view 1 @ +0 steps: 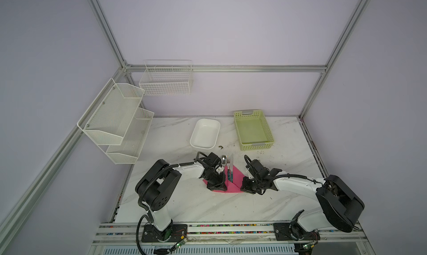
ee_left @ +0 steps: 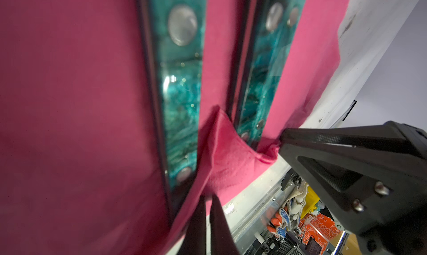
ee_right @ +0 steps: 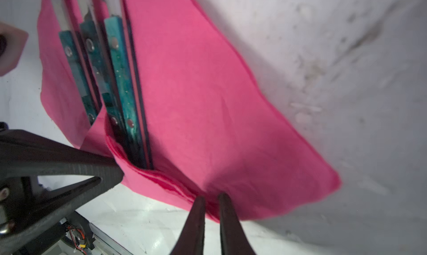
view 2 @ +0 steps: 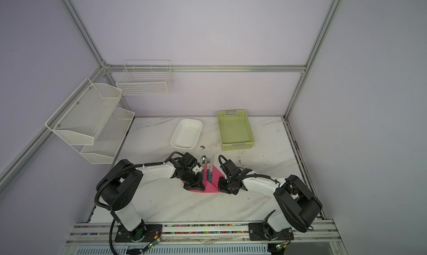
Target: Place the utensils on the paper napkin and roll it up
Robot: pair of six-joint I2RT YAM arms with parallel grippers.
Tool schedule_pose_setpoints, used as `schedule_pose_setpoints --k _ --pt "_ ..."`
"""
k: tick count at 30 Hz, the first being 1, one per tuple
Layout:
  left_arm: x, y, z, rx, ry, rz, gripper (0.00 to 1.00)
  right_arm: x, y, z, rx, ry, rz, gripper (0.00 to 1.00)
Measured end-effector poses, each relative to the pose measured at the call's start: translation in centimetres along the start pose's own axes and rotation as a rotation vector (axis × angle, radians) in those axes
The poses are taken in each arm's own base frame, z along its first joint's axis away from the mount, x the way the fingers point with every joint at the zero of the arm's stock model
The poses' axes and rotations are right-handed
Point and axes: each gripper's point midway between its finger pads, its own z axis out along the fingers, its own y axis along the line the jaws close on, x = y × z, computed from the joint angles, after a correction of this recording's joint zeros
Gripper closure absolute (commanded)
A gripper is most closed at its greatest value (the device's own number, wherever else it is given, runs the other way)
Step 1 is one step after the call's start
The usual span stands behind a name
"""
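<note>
Utensils: three; paper napkin: one

The napkin is matt, soft pink paper; the utensils have glossy teal handles; the worktop is smooth, marble-patterned.

The right gripper is part open at the near edge of the pink paper napkin, which lies on the smudged white desk. Ahead of it, the utensils show three teal handles tucked in a napkin fold. The left gripper touches that fold.
</note>
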Motion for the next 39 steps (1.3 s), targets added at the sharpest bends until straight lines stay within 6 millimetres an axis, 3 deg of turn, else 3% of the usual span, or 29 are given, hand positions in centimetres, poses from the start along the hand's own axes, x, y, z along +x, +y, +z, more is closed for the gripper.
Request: schedule_pose_setpoints --k 4,14,21,30,39 --pt "0.0 0.0 0.0 -0.001 -0.001 0.000 0.92 -0.8 -1.4 -0.9 0.040 -0.028 0.036 0.80" --pt "0.0 0.0 0.0 -0.001 -0.001 0.000 0.92 -4.4 -2.6 -2.8 0.053 -0.107 0.086 0.58" --pt "0.0 0.0 0.0 -0.001 -0.001 0.000 0.92 -4.8 -3.5 -1.6 0.085 -0.075 0.073 0.57" --pt "0.0 0.0 0.0 -0.001 -0.001 -0.001 0.92 -4.7 -1.6 -0.8 -0.021 -0.019 0.026 0.61" --pt "0.0 0.0 0.0 -0.001 -0.001 -0.001 0.92 -2.5 0.6 -0.9 -0.190 0.071 0.008 0.57"
